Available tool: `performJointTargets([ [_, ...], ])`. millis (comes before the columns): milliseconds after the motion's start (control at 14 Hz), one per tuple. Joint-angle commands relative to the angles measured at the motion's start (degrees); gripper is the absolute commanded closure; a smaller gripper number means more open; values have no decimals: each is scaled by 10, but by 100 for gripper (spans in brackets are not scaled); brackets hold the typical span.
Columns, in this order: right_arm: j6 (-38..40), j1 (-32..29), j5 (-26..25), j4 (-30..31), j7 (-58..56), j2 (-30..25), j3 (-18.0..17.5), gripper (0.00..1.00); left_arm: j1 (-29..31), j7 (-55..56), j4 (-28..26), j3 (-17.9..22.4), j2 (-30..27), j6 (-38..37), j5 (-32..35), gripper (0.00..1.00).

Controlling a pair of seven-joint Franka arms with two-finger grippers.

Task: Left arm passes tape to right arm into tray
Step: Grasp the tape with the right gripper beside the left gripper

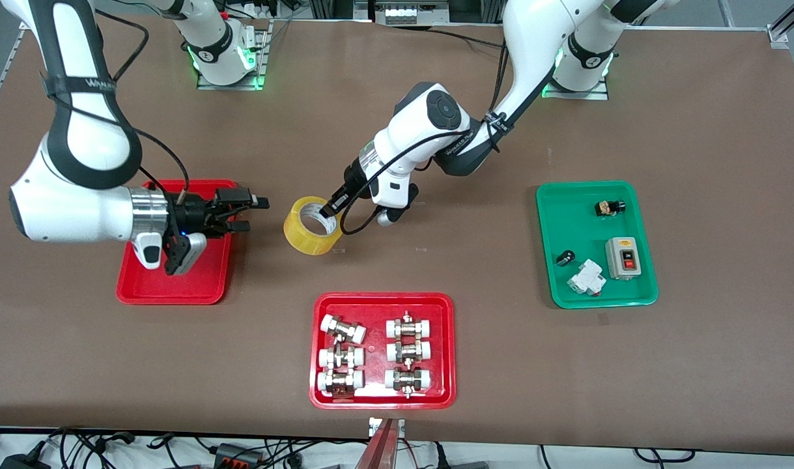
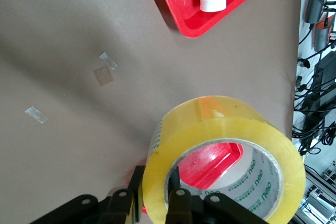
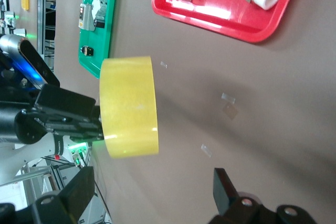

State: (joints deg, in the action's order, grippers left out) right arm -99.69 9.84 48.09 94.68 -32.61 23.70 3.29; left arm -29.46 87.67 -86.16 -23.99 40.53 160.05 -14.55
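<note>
From the front camera, the left arm (image 1: 436, 124) reaches to mid-table, its left gripper (image 1: 328, 210) clamped on the wall of the tape (image 1: 312, 225), one finger inside the core; the roll hangs tilted above bare tabletop between the two red trays. The right arm (image 1: 77, 189) extends over the plain tray (image 1: 204, 296), its right gripper (image 1: 250, 213) spread wide and empty, pointing at the roll with a gap of open table between them. The fittings tray (image 1: 383, 303) lies nearer the camera; the green tray (image 1: 556, 286) sits toward the left arm's end, well apart. In the left wrist view, the fingers (image 2: 178, 203) pinch the roll's (image 2: 226, 150) yellow wall, the plain tray's red showing through the core, and a corner of the fittings tray (image 2: 178, 22) stands clear of the roll's edge across brown table (image 2: 79, 51). In the right wrist view, the roll (image 3: 128, 106) faces edge-on, held by the left gripper (image 3: 79, 114), framed by the right gripper's parted fingertips (image 3: 223, 187), with open table between it and the fittings tray (image 3: 210, 17).
</note>
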Motion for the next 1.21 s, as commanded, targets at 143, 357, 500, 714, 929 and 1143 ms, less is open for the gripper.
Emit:
performJointTargets([
  [143, 6, 9, 42, -46, -32, 35, 2, 0, -28, 13, 24, 25, 9, 8, -7, 100],
  [357, -12, 18, 51, -46, -43, 49, 1, 0, -28, 13, 27, 25, 10, 8, -8, 100],
  [500, -19, 29, 51, -46, -43, 52, 2, 0, -28, 13, 40, 25, 18, 8, -8, 99],
  [714, -29, 42, 52, -46, -43, 58, 2, 0, -29, 13, 40, 25, 20, 8, -7, 99],
  [929, -34, 45, 52, -46, -43, 60, 1, 0, -29, 13, 40, 25, 22, 8, -7, 99],
  [1143, -34, 45, 52, -46, -47, 61, 1, 0, -28, 12, 40, 25, 22, 8, -7, 96],
])
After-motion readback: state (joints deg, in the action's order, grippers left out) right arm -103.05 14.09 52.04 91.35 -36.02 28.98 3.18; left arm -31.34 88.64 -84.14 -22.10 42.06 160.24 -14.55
